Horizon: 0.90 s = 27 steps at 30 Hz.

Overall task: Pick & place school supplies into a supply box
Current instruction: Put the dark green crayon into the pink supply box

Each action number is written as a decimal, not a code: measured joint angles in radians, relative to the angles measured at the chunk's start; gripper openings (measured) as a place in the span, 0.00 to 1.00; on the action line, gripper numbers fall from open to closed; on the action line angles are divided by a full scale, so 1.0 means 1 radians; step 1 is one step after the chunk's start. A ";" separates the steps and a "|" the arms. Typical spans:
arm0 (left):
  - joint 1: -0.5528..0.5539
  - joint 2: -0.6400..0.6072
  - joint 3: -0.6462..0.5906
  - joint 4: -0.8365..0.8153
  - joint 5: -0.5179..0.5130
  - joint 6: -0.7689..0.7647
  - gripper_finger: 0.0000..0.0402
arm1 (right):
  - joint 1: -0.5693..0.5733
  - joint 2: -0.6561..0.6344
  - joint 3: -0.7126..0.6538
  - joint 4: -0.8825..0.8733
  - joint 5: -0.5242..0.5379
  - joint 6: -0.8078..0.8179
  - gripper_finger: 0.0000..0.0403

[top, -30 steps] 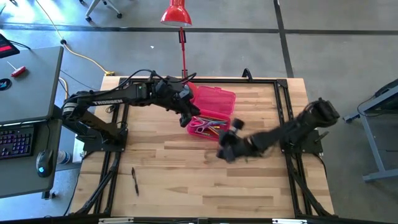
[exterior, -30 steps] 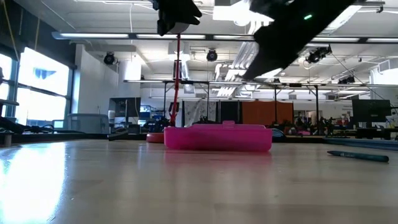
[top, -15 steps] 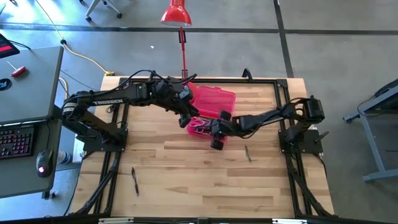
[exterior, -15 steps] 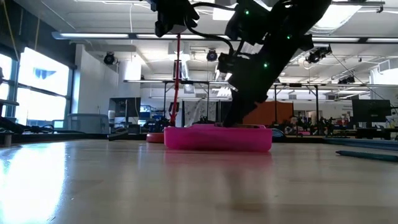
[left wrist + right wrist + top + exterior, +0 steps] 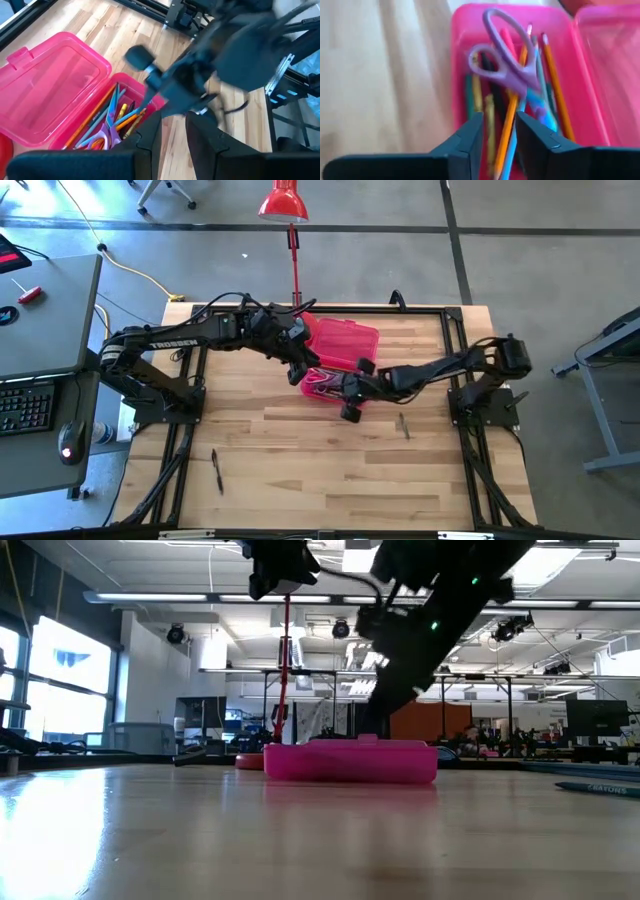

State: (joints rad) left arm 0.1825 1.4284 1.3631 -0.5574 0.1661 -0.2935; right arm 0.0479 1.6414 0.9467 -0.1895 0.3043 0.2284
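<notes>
The pink box lay under the right claw [image 5: 498, 131], its fingers slightly apart over the box [image 5: 460, 60], empty or not I could not tell. Beyond lay pencils and scissors [image 5: 505, 60]. A good release needed clearance above them.

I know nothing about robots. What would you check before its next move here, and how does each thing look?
1. Supply box lid open: ok.
2. Scissors lying inside the box: ok.
3. Right gripper fingers apart over the box: ok.
4. Left gripper open beside the box: ok.
5. Arms clear of each other: cannot tell, they are close.
6. Everything packed: not ok; dark pen and second pen lie outside.
</notes>
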 joint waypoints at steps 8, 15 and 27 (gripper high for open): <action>0.000 0.000 0.000 -0.024 -0.001 0.000 0.29 | 0.207 -0.244 0.001 -0.522 0.107 0.465 0.22; 0.000 0.001 0.000 -0.022 -0.004 0.000 0.29 | 0.456 -0.295 -0.008 -0.889 0.164 1.074 0.22; 0.000 0.001 0.000 -0.020 -0.004 -0.004 0.29 | 0.550 -0.293 -0.301 -0.464 0.165 1.237 0.22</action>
State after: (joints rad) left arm 0.1825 1.4292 1.3632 -0.5777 0.1623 -0.2972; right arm 0.5981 1.3480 0.6454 -0.6533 0.4690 1.4652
